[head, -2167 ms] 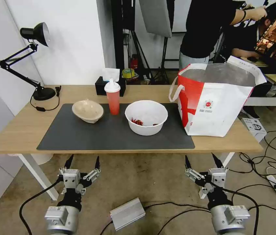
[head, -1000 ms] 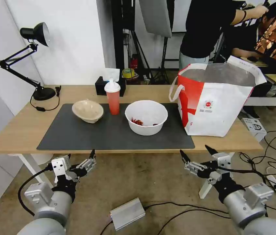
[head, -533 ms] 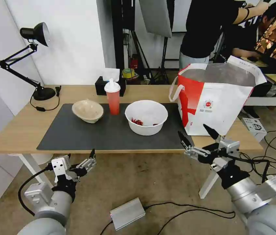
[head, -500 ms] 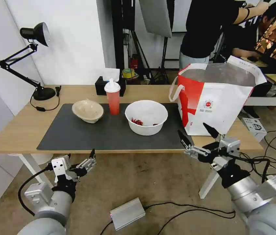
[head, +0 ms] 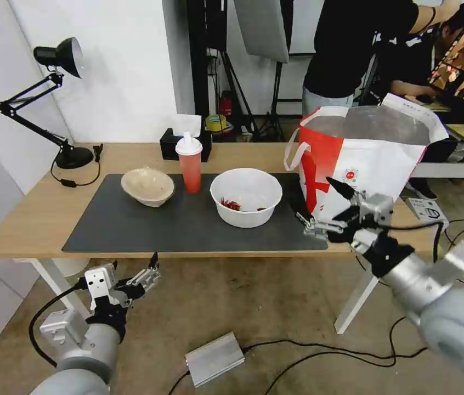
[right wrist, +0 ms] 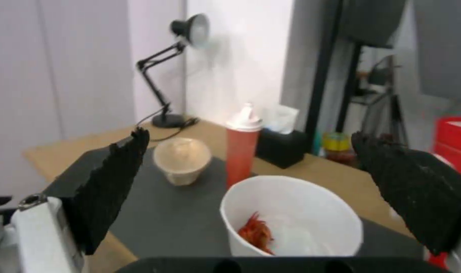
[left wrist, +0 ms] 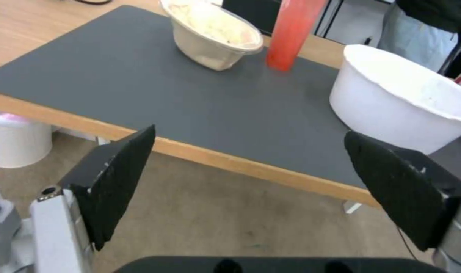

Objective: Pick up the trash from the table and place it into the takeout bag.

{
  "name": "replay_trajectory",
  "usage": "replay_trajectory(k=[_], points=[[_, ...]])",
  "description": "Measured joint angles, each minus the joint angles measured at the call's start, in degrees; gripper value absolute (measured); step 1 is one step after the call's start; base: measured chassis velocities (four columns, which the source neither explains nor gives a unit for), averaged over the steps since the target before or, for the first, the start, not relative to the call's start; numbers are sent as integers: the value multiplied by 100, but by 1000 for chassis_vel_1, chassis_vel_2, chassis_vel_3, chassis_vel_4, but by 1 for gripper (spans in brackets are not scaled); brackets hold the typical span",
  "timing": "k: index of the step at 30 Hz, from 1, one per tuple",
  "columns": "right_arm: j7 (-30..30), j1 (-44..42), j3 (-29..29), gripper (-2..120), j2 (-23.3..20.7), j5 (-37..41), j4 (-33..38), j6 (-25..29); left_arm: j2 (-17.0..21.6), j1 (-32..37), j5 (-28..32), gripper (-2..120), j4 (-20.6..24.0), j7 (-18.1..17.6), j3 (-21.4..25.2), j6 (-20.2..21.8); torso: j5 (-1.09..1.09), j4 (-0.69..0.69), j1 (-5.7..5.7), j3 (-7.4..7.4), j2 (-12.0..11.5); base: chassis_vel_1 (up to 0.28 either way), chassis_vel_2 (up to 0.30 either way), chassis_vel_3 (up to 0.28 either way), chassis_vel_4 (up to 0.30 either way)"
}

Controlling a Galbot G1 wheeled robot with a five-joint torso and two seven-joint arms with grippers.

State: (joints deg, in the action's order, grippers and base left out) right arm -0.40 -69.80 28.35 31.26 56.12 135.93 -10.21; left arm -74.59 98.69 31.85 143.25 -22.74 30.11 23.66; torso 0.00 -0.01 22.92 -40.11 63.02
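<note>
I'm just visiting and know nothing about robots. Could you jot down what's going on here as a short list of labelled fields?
table: wood top with a dark grey mat
white bowl: on the mat, red scraps inside
red cup: upright, white domed lid on
beige bowl: on the mat, beside the cup
takeout bag: standing open at the table's right end
right gripper: jaws open, raised at the table's edge between white bowl and bag
left gripper: jaws open, low, in front of the table

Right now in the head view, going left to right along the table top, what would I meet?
Black desk lamp → beige shallow paper-pulp bowl → red drink cup with white domed lid → big white round bowl with red scraps → open right gripper → large white takeout bag with red side panel.
</note>
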Motion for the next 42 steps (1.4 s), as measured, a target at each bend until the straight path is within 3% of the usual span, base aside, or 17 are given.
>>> replay_trajectory(k=[3,8,19,23,33,42], points=[[0,215,-143,100,-74,100,-35,-81,-7,3,-3,100,0,1,9,1,0,0,0,0,0,0,0,0,0],[-16,1510,-1190,100,-238,499,-258,-635,-41,33,-5,100,0,14,51,2,0,1,0,0,0,0,0,0,0],[-227,2475,-2090,100,-240,657,-627,-973,-43,24,-7,100,-1,19,85,2,1,0,0,0,0,0,0,0,0],[-288,3385,-2790,100,-246,859,-861,-1359,-60,-53,-14,100,-26,21,36,1,0,2,0,0,0,0,0,0,0],[-625,3731,-3105,100,-277,844,-1195,-1531,-45,-201,23,100,-232,48,-120,1,0,0,0,0,0,0,0,0,0],[-1250,4240,-3597,100,-74,377,-1760,-1678,-74,-186,22,100,-196,62,-76,1,0,0,0,0,0,0,0,0,0]])
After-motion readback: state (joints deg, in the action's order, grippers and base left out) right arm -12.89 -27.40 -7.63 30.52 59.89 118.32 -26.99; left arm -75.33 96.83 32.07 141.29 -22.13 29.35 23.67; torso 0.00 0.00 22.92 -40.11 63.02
